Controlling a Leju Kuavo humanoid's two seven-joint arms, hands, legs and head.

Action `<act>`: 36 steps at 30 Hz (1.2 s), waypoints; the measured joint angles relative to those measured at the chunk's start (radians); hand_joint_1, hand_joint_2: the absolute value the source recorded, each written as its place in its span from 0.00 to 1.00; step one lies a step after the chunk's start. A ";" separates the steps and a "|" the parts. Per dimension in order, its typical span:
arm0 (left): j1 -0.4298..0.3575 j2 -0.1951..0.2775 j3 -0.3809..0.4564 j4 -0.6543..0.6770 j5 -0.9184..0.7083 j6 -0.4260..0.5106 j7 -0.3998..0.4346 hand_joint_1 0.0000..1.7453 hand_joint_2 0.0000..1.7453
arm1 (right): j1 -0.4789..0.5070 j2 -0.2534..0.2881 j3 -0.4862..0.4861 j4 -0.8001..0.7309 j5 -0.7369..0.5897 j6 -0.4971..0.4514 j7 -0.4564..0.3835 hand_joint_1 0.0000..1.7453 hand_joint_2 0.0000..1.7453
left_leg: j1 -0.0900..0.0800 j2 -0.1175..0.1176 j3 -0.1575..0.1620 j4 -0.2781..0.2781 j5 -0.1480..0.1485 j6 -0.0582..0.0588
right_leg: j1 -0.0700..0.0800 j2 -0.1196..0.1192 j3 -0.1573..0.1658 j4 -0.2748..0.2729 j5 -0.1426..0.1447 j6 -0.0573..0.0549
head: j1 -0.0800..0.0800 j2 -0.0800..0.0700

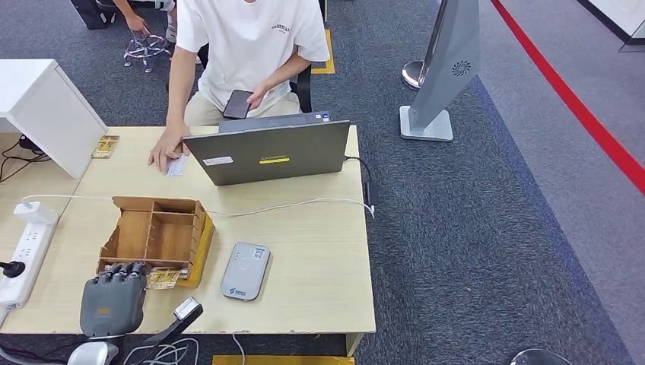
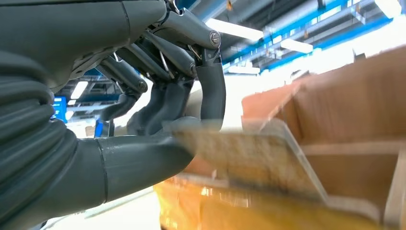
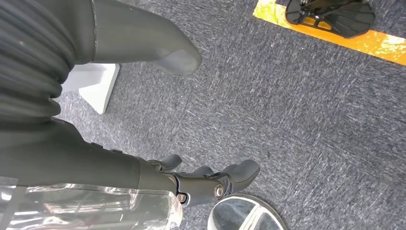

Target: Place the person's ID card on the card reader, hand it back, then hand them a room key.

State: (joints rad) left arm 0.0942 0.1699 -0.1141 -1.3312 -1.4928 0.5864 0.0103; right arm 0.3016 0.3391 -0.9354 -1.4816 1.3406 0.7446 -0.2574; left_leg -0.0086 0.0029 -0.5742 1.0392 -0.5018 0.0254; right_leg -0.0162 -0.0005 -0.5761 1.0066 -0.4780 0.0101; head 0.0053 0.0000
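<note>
The surface [image 1: 319, 251] carries, from largest to smallest, a laptop [image 1: 270, 152] at the far edge, a wooden box [image 1: 156, 236] with open compartments near the robot, a grey reader [image 1: 246, 271] just beside it, and a pale card [image 1: 176, 165] under the person's hand [image 1: 164, 152], well apart from the reader.

The left hand [image 1: 114, 300] sits at the box's near edge. In the left wrist view its thumb [image 2: 143, 160] and fingers [image 2: 212, 91] close on a yellowish card-like piece [image 2: 239, 153] at the box front, so it seems to be pinching a key card, though blur leaves the hold uncertain.

The right hand [image 3: 210, 179] hangs over the carpet, fingers loosely curled and holding nothing.

If this is the key pick, it should be drawn straight out along its slot, the pinch kept firm and the box undisturbed. The pale card, if it is the ID, lies by the person.
</note>
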 joint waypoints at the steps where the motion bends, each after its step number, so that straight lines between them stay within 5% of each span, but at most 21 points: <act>1: 0.005 0.000 0.000 -0.006 0.000 0.012 -0.005 1.00 1.00 | -0.001 0.000 -0.002 0.000 0.003 0.002 -0.003 0.00 1.00 | 0.000 0.000 0.000 0.000 0.000 0.000 | 0.000 0.000 0.000 0.000 0.000 0.000 | 0.000 0.000; 36: 0.039 -0.001 0.000 -0.067 -0.025 0.068 -0.024 1.00 1.00 | -0.017 0.000 -0.029 0.009 0.040 0.006 -0.033 0.00 1.00 | 0.000 0.000 0.000 0.000 0.000 0.000 | 0.000 0.000 0.000 0.000 0.000 0.000 | 0.000 0.000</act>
State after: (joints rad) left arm 0.1334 0.1693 -0.1141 -1.3982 -1.5183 0.6547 -0.0134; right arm 0.2845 0.3391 -0.9645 -1.4729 1.3806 0.7511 -0.2899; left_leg -0.0085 0.0028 -0.5742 1.0392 -0.5018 0.0254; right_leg -0.0161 -0.0007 -0.5760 1.0067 -0.4781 0.0101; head 0.0053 0.0000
